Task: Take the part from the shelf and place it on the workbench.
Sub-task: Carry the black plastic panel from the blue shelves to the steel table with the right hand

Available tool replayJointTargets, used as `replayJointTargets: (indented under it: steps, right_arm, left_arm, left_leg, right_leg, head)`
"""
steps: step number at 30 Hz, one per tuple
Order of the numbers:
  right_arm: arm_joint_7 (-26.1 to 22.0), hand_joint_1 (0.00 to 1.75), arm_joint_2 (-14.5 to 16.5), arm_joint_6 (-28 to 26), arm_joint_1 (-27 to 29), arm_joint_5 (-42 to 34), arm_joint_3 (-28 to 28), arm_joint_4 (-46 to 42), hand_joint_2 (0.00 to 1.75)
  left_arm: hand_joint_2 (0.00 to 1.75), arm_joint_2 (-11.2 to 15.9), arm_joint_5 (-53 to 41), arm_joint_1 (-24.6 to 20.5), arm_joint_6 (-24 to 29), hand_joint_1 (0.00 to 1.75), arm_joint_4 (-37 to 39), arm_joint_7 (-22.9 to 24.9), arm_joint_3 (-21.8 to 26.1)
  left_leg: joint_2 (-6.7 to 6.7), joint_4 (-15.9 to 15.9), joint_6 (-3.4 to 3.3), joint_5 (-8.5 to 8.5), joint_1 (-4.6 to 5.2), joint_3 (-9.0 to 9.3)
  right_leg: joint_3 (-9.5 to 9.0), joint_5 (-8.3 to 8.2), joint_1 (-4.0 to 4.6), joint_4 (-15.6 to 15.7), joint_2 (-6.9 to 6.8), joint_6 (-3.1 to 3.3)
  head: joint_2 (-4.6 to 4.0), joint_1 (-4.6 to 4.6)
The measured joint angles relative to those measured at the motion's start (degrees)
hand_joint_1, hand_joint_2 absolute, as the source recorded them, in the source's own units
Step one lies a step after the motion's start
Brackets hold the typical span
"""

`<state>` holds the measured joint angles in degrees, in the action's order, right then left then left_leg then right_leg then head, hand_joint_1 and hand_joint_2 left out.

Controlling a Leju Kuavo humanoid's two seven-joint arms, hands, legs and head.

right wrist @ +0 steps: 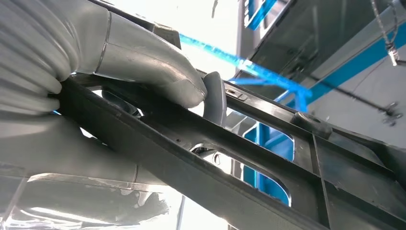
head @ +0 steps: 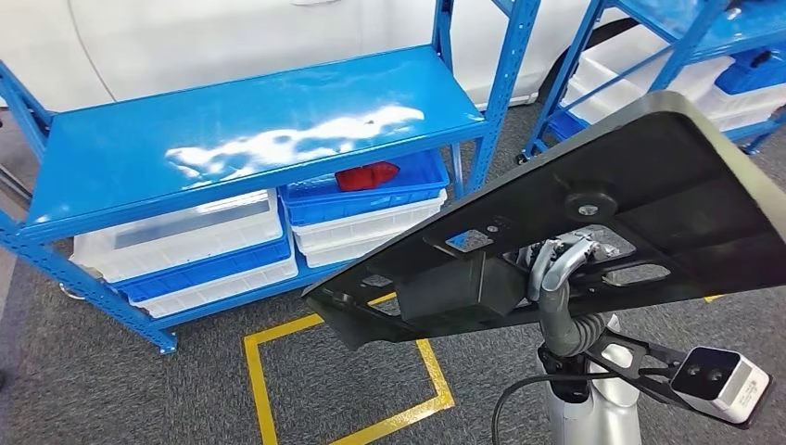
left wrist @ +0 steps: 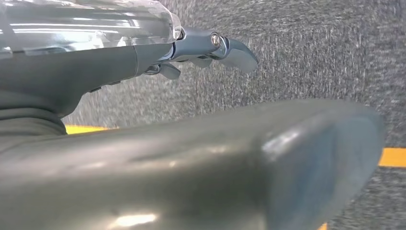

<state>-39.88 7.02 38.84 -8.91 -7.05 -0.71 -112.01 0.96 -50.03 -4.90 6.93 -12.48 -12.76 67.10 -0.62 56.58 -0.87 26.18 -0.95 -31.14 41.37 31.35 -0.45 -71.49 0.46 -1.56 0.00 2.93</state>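
Note:
The part (head: pixel 667 176) is a large flat black plastic panel with several cutouts. It hangs tilted in the air in front of the blue shelf (head: pixel 250 130), whose top board is bare. My right hand (head: pixel 561 269) grips it from below, and its fingers show through a cutout. In the right wrist view the thumb of the right hand (right wrist: pixel 143 72) presses on a rib of the part (right wrist: pixel 287 158). My left hand (left wrist: pixel 167 167) hangs over grey carpet with its fingers (left wrist: pixel 215 48) apart and holds nothing.
Blue and white bins (head: pixel 361 209) sit on the shelf's lower level, one with a red object (head: pixel 367 174) in it. A yellow tape square (head: pixel 343 371) marks the carpet. A second blue rack (head: pixel 649 56) stands at the right.

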Motion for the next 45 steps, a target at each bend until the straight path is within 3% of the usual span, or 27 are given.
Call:
replayJointTargets:
  steps: [1, 2, 4, 5, 7, 10, 16, 17, 19, 20, 21, 23, 25, 26, 28, 30, 32, 33, 35, 37, 38, 40, 41, 43, 45]
  right_arm:
    - [0.0, 1.71, 0.0, -0.3, 0.2, 0.0, 0.0, -0.1, 1.75]
    - [0.0, 1.71, 0.0, -0.6, 0.3, 0.0, 0.0, -0.3, 1.75]
    - [0.0, 1.71, 0.1, -1.3, 0.7, 0.0, 0.0, -1.0, 1.75]
    - [0.0, 1.71, 0.1, -1.7, 0.7, 0.0, 0.2, -1.5, 1.75]
    - [0.0, 1.71, 0.1, -2.8, 0.9, 0.1, 0.4, -2.5, 1.75]
    - [0.0, 1.71, 0.0, -3.9, 1.6, 0.4, 0.5, -3.5, 1.75]
    - [0.0, 1.71, 0.0, -3.9, 2.0, 0.5, 0.5, -3.9, 1.75]
    - [0.0, 1.71, 0.0, -3.8, 2.3, 0.5, 0.4, -4.2, 1.75]
    - [0.0, 1.71, 0.0, -3.3, 2.8, 1.0, 0.4, -4.9, 1.75]
    - [0.0, 1.71, 0.0, -3.4, 2.9, 1.3, 1.2, -5.3, 1.75]
    - [0.1, 1.71, 0.0, -3.5, 3.0, 1.6, 2.1, -5.7, 1.75]
    - [0.1, 1.71, -0.1, -3.9, 3.1, 1.7, 4.5, -6.6, 1.75]
    - [0.1, 1.71, -0.2, -3.7, 3.2, 1.8, 5.5, -7.4, 1.75]
    - [0.1, 1.71, -0.3, -3.6, 3.2, 1.9, 5.9, -7.8, 1.75]
    - [0.0, 1.71, -0.4, -3.3, 2.8, 2.3, 6.9, -8.5, 1.75]
    - [0.0, 1.71, -0.5, -3.4, 2.1, 2.7, 8.2, -8.5, 1.75]
    - [0.0, 1.71, -0.7, -4.0, 1.3, 3.1, 9.5, -8.3, 1.75]
    - [0.1, 1.71, -0.8, -4.3, 0.7, 3.1, 10.1, -8.2, 1.75]
    - [0.1, 1.71, -1.3, -5.1, -0.6, 3.0, 11.4, -7.9, 1.75]
    - [0.1, 1.71, -1.7, -5.6, -2.0, 2.6, 12.4, -7.5, 1.75]
    - [0.1, 1.71, -1.9, -5.8, -2.6, 2.3, 12.8, -7.3, 1.75]
    - [0.1, 1.71, -2.3, -6.3, -3.6, 1.8, 13.4, -6.8, 1.75]
    - [0.1, 1.71, -2.4, -6.5, -3.9, 1.6, 13.7, -6.5, 1.75]
    - [0.1, 1.71, -2.6, -7.0, -4.6, 1.3, 14.1, -6.0, 1.75]
    - [0.1, 1.71, -2.7, -7.3, -4.9, 0.9, 14.4, -5.6, 1.75]
  left_arm:
    - [0.0, 0.0, -0.1, 0.0, 0.0, 0.0, 0.0, 0.0, 0.0]
    - [0.0, 0.1, -0.2, 0.0, 0.1, 0.0, 0.0, 0.0, 0.0]
    - [0.0, 0.1, -0.5, -0.1, 0.1, 0.0, 0.0, 0.0, 0.0]
    - [0.0, 0.2, -0.7, -0.2, 0.1, 0.0, 0.0, 0.0, 0.0]
    - [0.0, 0.4, -1.4, -0.3, -0.1, 0.0, 0.0, 0.0, -0.1]
    - [0.0, 0.6, -2.3, -0.4, -0.7, 0.0, 0.0, 0.0, -0.3]
    - [0.0, 0.6, -2.6, -0.6, -0.8, 0.0, 0.0, 0.0, -0.5]
    - [0.0, 0.6, -2.8, -0.6, -0.9, 0.0, 0.0, 0.0, -0.6]
    - [0.0, 0.3, -2.6, -0.5, -0.5, 0.0, 0.0, -0.2, -1.0]
    - [0.0, 0.1, -2.3, -0.3, -0.1, 0.0, 0.0, -0.2, -1.0]
    - [0.0, -0.2, -2.1, -0.2, 0.2, 0.0, 0.0, -0.2, -1.1]
    - [0.0, -0.6, -2.1, 0.0, 0.3, 0.0, 0.0, 0.1, -1.0]
    - [0.0, -0.8, -2.6, 0.1, 0.3, 0.0, 0.0, 0.3, -1.0]
    - [0.0, -0.9, -2.7, 0.1, 0.2, 0.0, 0.0, 0.4, -1.0]
    - [0.0, -1.3, -2.8, 0.1, 0.0, 0.0, 0.0, 0.4, -1.0]
    - [0.0, -1.7, -2.7, 0.2, -0.3, 0.0, 0.0, 0.4, -1.0]
    - [0.0, -2.1, -2.5, 0.3, -0.6, 0.0, 0.0, 0.2, -1.0]
    - [0.0, -2.4, -2.4, 0.3, -0.7, 0.0, 0.0, 0.1, -1.0]
    - [0.0, -3.0, -2.2, 0.0, -1.0, 0.0, 0.0, 0.0, -1.0]
    - [0.0, -3.4, -2.1, -0.2, -0.8, 0.0, 0.0, 0.2, -1.0]
    - [0.0, -3.4, -2.0, -0.2, -0.6, 0.0, 0.0, 0.3, -0.9]
    - [0.0, -3.5, -1.8, -0.4, -0.3, 0.0, 0.0, 0.6, -0.7]
    - [0.0, -3.5, -1.7, -0.4, -0.1, 0.0, 0.0, 0.7, -0.6]
    - [0.0, -3.5, -1.7, -0.5, 0.1, 0.0, 0.0, 0.7, -0.3]
    - [0.0, -3.4, -1.8, -0.3, 0.3, 0.0, 0.0, 0.7, -0.1]
  left_leg:
    - [-0.79, 0.0, 0.0, 0.02, 0.02, -0.06]
    - [-1.51, 0.1, 0.04, 0.06, 0.02, -0.08]
    - [-2.74, 0.1, 0.27, 0.21, 0.01, 0.03]
    - [-3.27, 0.2, 0.5, 0.35, 0.13, 0.12]
    - [-4.12, 0.4, 1.11, 0.68, 0.44, 0.24]
    - [-5.23, 0.5, 1.84, 0.88, 0.66, 0.42]
    - [-5.39, 0.5, 2.15, 1.06, 0.58, 0.46]
    - [-4.82, 0.8, 2.37, 1.44, 0.48, 0.39]
    - [-2.02, 9.0, 2.81, 5.44, 0.26, -3.28]
    - [0.52, 9.4, 2.41, 5.14, 0.24, -3.66]
    - [2.82, 9.3, 1.91, 4.59, 0.22, -3.95]
    - [5.4, 1.5, 0.95, 0.34, 0.43, -0.91]
    - [4.65, 0.7, 0.67, 0.18, 0.49, -0.61]
    - [4.0, 0.3, 0.42, -0.04, 0.39, -0.39]
    - [2.5, -0.6, -0.1, -0.44, 0.09, 0.06]
    - [0.87, -0.7, -0.35, -0.4, 0.25, 0.14]
    - [-0.75, -0.6, -0.33, -0.29, 0.32, 0.08]
    - [-1.47, -0.5, -0.25, -0.22, 0.32, 0.06]
    - [-2.63, -0.2, 0.04, 0.02, 0.33, 0.14]
    - [-3.44, 0.1, 0.58, 0.36, 0.55, 0.16]
    - [-3.79, 0.3, 0.88, 0.49, 0.67, 0.18]
    - [-4.64, 0.2, 1.51, 0.59, 0.71, 0.38]
    - [-4.6, 0.3, 1.85, 0.8, 0.6, 0.47]
    - [-2.71, 2.7, 2.43, 2.62, 0.34, -0.37]
    - [-0.34, 9.8, 2.74, 6.46, 0.22, -3.57]
  right_leg:
    - [1.05, 0.6, -0.12, -2.4, -0.13, -0.09]
    - [0.95, 0.08, -0.21, -2.5, -0.25, -0.13]
    - [-2.44, -3.12, -0.32, 3.2, -1.03, -0.01]
    - [-4.67, -4.41, -0.17, 7.2, -2.27, 0.17]
    - [-7.25, -5.6, 0.18, 12.3, -3.83, 0.96]
    - [-7.22, -5.51, 0.51, 12.9, -3.2, 1.95]
    - [-7.22, -5.59, 0.47, 13.0, -2.76, 2.31]
    - [-7.26, -5.7, 0.36, 13.1, -2.42, 2.52]
    - [-7.33, -5.95, 0.31, 13.3, -0.3, 3.29]
    - [-7.36, -5.98, 0.44, 13.3, 1.43, 3.48]
    - [-7.29, -6.02, 0.59, 13.1, 3.24, 3.56]
    - [-6.93, -6.19, 0.38, 12.9, 5.83, 3.0]
    - [-6.52, -6.46, 0.08, 13.0, 6.96, 2.13]
    - [-6.37, -6.31, 0.18, 12.8, 6.51, 1.75]
    - [-4.85, -4.27, 0.42, 9.6, 3.73, 1.14]
    - [-1.31, -0.64, 0.19, 2.4, 0.89, 0.7]
    - [1.07, 0.72, -0.22, -2.5, -0.03, 0.35]
    - [0.64, -0.18, -0.38, -1.8, -0.3, 0.23]
    - [-3.39, -3.66, -0.53, 5.3, -1.59, 0.27]
    - [-6.91, -5.6, -0.2, 11.8, -3.25, 0.84]
    - [-7.5, -5.71, 0.02, 13.1, -3.6, 1.18]
    - [-7.34, -5.78, 0.23, 13.4, -2.65, 1.86]
    - [-7.38, -5.93, 0.15, 13.6, -2.16, 2.19]
    - [-7.52, -6.31, -0.16, 14.0, -1.23, 2.9]
    - [-7.53, -6.45, -0.21, 14.1, -0.3, 3.28]
  head:
    - [0.0, 0.0]
    - [0.0, 0.0]
    - [0.0, 0.0]
    - [0.0, 0.0]
    - [0.0, 0.02]
    - [0.0, 0.02]
    - [0.0, 0.02]
    - [0.0, 0.02]
    - [0.0, 0.02]
    - [0.0, 0.02]
    - [0.0, 0.02]
    - [0.0, 0.02]
    - [0.0, 0.02]
    - [0.0, 0.02]
    - [0.0, 0.01]
    - [0.0, 0.01]
    - [0.0, 0.01]
    - [0.0, 0.02]
    - [0.0, 0.02]
    - [0.0, 0.02]
    - [0.0, 0.02]
    - [0.0, 0.02]
    - [0.0, 0.02]
    - [0.0, 0.02]
    - [0.0, 0.02]
